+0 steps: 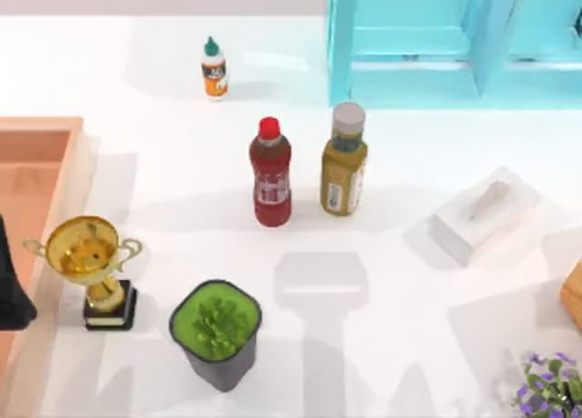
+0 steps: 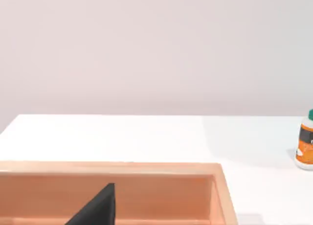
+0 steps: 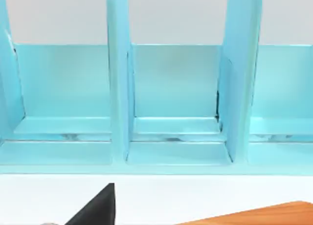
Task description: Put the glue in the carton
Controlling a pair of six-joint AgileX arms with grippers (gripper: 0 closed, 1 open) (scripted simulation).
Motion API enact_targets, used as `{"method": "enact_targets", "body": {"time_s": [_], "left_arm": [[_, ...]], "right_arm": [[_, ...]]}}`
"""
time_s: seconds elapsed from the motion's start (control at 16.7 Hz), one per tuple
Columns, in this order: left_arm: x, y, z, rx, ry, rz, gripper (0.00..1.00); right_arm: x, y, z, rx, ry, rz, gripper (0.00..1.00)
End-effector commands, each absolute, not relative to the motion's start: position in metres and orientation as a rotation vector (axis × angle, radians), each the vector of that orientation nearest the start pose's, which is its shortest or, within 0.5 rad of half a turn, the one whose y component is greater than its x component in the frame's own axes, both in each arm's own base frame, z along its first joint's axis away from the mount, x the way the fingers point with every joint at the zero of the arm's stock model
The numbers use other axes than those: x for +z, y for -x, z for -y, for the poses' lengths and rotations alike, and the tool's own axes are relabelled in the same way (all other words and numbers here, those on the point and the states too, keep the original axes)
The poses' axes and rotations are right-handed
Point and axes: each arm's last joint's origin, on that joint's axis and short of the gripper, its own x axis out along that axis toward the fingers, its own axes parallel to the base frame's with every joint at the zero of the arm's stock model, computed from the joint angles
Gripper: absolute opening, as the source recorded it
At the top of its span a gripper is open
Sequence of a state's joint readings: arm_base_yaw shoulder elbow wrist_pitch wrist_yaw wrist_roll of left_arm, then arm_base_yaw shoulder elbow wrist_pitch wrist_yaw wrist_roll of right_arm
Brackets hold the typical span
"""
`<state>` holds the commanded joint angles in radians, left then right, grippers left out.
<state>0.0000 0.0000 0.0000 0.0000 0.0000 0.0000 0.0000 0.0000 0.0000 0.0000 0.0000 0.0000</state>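
Note:
The glue (image 1: 215, 68), a small white bottle with a green pointed cap and orange label, stands upright at the back of the table, left of centre. It also appears at the edge of the left wrist view as the glue (image 2: 305, 146). The carton (image 1: 76, 168), orange-brown and open, lies along the table's left side; its far wall (image 2: 112, 168) shows close up. My left gripper (image 1: 9, 295) is a dark shape over the carton at the left edge, far from the glue. A dark part of my right gripper (image 3: 98, 208) faces the blue rack.
A red bottle (image 1: 271, 173) and a yellow-brown bottle (image 1: 345, 161) stand mid-table. A gold trophy (image 1: 91, 263) and a potted plant (image 1: 216, 332) sit at the front left, a white tissue box (image 1: 485, 213) at the right, a blue rack (image 1: 455, 36) at the back right, and purple flowers (image 1: 550, 386) at the front right.

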Motion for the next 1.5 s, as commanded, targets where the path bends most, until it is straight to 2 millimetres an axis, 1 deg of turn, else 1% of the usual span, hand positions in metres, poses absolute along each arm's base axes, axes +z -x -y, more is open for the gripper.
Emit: {"method": "enact_targets", "body": {"time_s": [0.12, 0.24, 0.42, 0.54, 0.66, 0.72, 0.84, 0.9, 0.96, 1.08, 1.14, 1.26, 1.38, 1.5], "left_arm": [[0.160, -0.106, 0.001, 0.000, 0.000, 0.000, 1.00], [0.166, -0.106, 0.002, -0.002, 0.004, 0.005, 1.00], [0.190, -0.112, 0.005, -0.008, 0.020, 0.015, 1.00], [0.211, -0.122, 0.008, -0.014, 0.036, 0.010, 1.00], [0.232, -0.141, 0.014, -0.019, 0.052, -0.013, 1.00], [0.240, -0.154, 0.018, -0.022, 0.058, -0.032, 1.00], [0.251, -0.189, 0.030, -0.025, 0.068, -0.085, 1.00], [0.253, -0.210, 0.038, -0.027, 0.070, -0.116, 1.00], [0.251, -0.232, 0.047, -0.027, 0.071, -0.148, 1.00], [0.237, -0.276, 0.069, -0.027, 0.067, -0.213, 1.00], [0.225, -0.298, 0.081, -0.027, 0.063, -0.244, 1.00], [0.196, -0.335, 0.105, -0.026, 0.052, -0.298, 1.00], [0.162, -0.363, 0.128, -0.025, 0.041, -0.337, 1.00], [0.132, -0.381, 0.147, -0.025, 0.033, -0.361, 1.00]], "right_arm": [[0.160, -0.106, 0.001, 0.000, 0.000, 0.000, 1.00], [0.160, -0.106, 0.001, 0.000, 0.000, 0.000, 1.00], [0.160, -0.106, 0.001, 0.000, 0.000, 0.000, 1.00], [0.160, -0.106, 0.001, 0.000, 0.000, 0.000, 1.00], [0.160, -0.106, 0.001, 0.000, 0.000, 0.000, 1.00], [0.160, -0.106, 0.001, 0.000, 0.000, 0.000, 1.00], [0.160, -0.106, 0.001, 0.000, 0.000, 0.000, 1.00], [0.160, -0.106, 0.001, 0.000, 0.000, 0.000, 1.00], [0.160, -0.106, 0.001, 0.000, 0.000, 0.000, 1.00], [0.160, -0.106, 0.001, 0.000, 0.000, 0.000, 1.00], [0.160, -0.106, 0.001, 0.000, 0.000, 0.000, 1.00], [0.160, -0.106, 0.001, 0.000, 0.000, 0.000, 1.00], [0.160, -0.106, 0.001, 0.000, 0.000, 0.000, 1.00], [0.160, -0.106, 0.001, 0.000, 0.000, 0.000, 1.00]]}}
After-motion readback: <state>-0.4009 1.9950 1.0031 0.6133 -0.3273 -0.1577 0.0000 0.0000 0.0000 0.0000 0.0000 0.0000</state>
